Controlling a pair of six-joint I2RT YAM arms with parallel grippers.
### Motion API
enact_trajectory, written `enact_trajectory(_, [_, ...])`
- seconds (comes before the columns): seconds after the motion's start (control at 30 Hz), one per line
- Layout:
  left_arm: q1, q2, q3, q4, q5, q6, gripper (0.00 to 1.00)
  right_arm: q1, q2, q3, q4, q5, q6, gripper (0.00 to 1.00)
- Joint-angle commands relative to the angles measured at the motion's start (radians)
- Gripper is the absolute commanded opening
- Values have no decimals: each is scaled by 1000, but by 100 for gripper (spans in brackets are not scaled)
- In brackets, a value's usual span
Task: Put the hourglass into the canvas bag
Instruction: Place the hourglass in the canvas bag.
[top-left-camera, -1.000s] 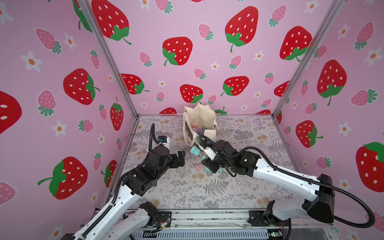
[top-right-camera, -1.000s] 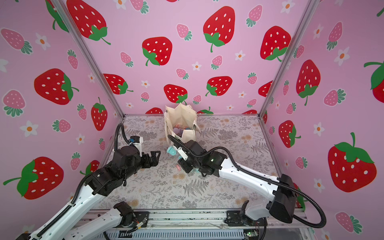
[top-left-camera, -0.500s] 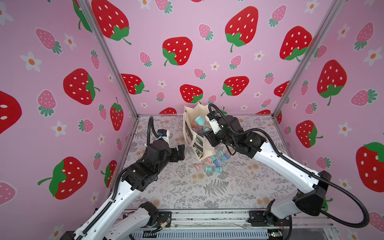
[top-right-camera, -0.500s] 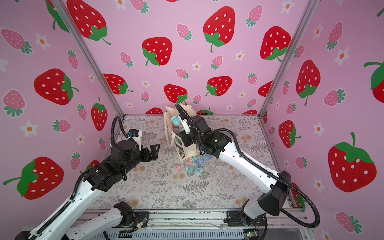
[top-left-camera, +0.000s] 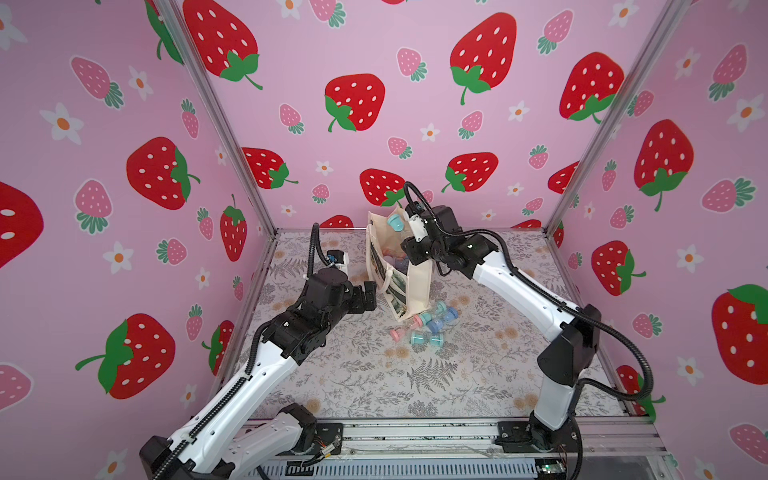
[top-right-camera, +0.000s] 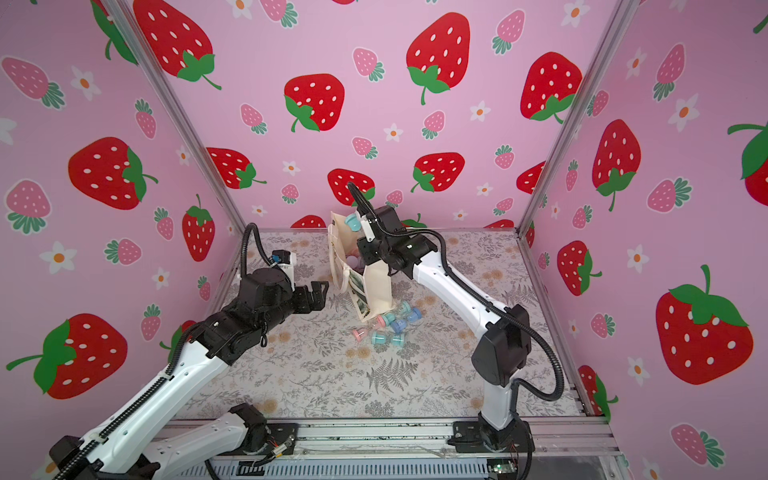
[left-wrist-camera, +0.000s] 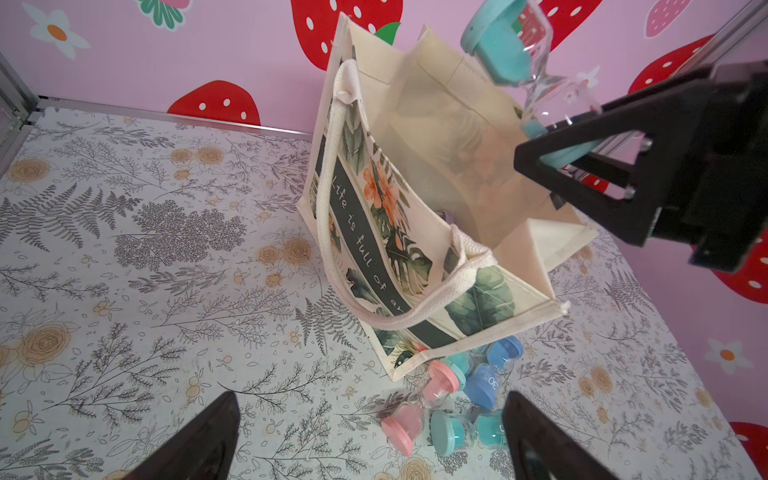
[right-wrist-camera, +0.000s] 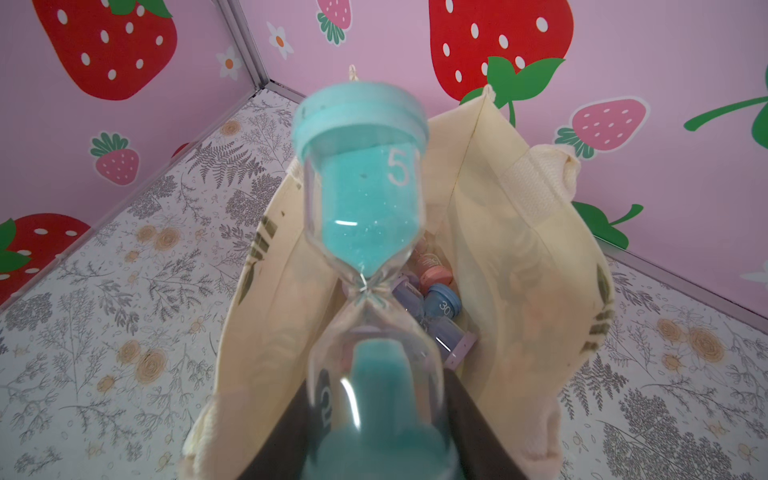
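A teal hourglass (right-wrist-camera: 365, 199) hangs over the open mouth of the canvas bag (right-wrist-camera: 519, 249), and my right gripper (right-wrist-camera: 374, 436) is shut on its lower bulb. Both top views show this hourglass (top-left-camera: 395, 222) (top-right-camera: 354, 222) at the bag's far rim. The cream, leaf-printed canvas bag (top-left-camera: 419, 282) (top-right-camera: 378, 291) (left-wrist-camera: 374, 199) stands leaning on the table. Inside it lie several small hourglasses (right-wrist-camera: 436, 291). My left gripper (top-left-camera: 368, 297) (left-wrist-camera: 370, 409) is open and holds nothing. It sits high, just left of the bag.
Several loose hourglasses (top-left-camera: 428, 328) (left-wrist-camera: 449, 403) in pink, teal and blue lie on the fern-print table at the bag's near corner. Pink strawberry walls close in the back and both sides. The bag's cream handle (left-wrist-camera: 332, 249) droops down its front.
My right gripper has risen from the pile on the table to above the bag's mouth, carrying the teal hourglass. The left arm has moved forward slightly.
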Motion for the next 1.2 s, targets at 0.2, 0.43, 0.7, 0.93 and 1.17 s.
enact_trajectory(0.2, [58,71,23,119,28,-6,99,-7,177,190,-72,-2,-55,36])
enact_trajectory(0.43, [87,109,5,148,62,-22,99,-8,285,266,-127,-9,-110,36])
enact_trajectory(0.7, [102,120,-18,164,79,-37,99,-8,428,407,-204,15,-124,36])
enact_trajectory(0.93, [111,119,-29,163,95,-43,99,-8,459,448,-233,62,-148,39])
enact_trajectory(1.17, [115,114,-39,170,100,-54,99,-9,477,454,-245,-21,-164,42])
